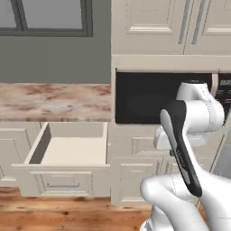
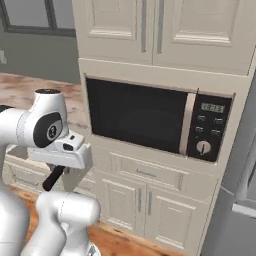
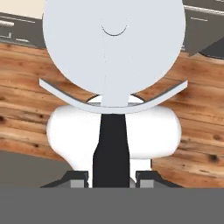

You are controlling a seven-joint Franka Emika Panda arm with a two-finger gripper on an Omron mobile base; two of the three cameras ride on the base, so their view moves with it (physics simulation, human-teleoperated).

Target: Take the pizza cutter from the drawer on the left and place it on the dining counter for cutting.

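Observation:
The pizza cutter (image 3: 113, 48) fills the hand view: its round pale wheel is at the top and its black handle runs down between my fingertips. My gripper (image 3: 111, 177) is shut on that handle, above the wooden floor. In the right base view the black handle (image 2: 53, 178) sticks out below my hand at the left, in front of the lower cabinets. The drawer (image 1: 67, 151) stands pulled open at the left under the marbled worktop, and its cream inside is bare. The dining counter is out of view.
A black built-in microwave (image 2: 145, 117) sits in the cream cabinet wall straight ahead, with cupboard doors above and below. A narrow marbled worktop (image 1: 54, 101) runs along the left under a window. A grey appliance side (image 2: 240, 200) stands at the far right. Wooden floor (image 1: 67, 212) lies below.

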